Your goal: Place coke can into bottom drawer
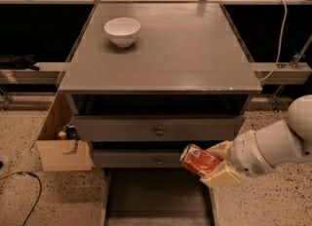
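Observation:
The coke can is a red can with silver markings, held on its side, its top pointing left. My gripper is shut on the coke can, cream fingers above and below it, at the lower right of the grey cabinet. The can hangs over the right part of the bottom drawer, which is pulled open with a dark floor and low side walls. The can is level with the lower knobbed drawer front.
A white bowl sits at the back left of the cabinet top. Two closed drawers with brass knobs sit above the open one. A cardboard box stands on the floor to the left. A black cable lies at lower left.

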Robot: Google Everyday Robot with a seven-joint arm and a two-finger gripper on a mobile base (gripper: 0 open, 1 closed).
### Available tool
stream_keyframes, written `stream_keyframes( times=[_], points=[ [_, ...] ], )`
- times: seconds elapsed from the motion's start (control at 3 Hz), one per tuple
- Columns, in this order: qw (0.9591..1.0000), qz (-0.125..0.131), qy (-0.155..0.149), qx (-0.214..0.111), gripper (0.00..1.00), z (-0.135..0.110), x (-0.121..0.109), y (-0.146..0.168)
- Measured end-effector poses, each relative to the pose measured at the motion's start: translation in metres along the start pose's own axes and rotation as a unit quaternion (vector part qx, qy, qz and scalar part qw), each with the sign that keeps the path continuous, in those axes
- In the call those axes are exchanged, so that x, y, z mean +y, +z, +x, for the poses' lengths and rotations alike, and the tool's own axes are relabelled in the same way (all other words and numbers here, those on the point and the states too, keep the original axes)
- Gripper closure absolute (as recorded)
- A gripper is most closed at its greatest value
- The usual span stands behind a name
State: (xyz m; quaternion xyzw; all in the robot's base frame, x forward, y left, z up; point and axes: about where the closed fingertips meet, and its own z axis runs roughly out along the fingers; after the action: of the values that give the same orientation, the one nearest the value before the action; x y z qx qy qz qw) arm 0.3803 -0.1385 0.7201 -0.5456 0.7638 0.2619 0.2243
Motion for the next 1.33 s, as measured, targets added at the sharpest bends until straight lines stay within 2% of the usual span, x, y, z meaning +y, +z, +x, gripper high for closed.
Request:
stream_keyframes(
  times=[0.33,0.67,1.0,1.33],
  points=[
    [0.9997,-0.001,0.008,0.023,1.0,0.008,-0.003,0.021],
    [0.9972,0.042,0.037,0.05,1.0,0.024,-0.069,0.045],
    [0.9865,0.124,0.076,0.075,1.0,0.047,-0.185,0.065],
    [0.9865,0.124,0.076,0.075,1.0,0.047,-0.184,0.065]
  ],
)
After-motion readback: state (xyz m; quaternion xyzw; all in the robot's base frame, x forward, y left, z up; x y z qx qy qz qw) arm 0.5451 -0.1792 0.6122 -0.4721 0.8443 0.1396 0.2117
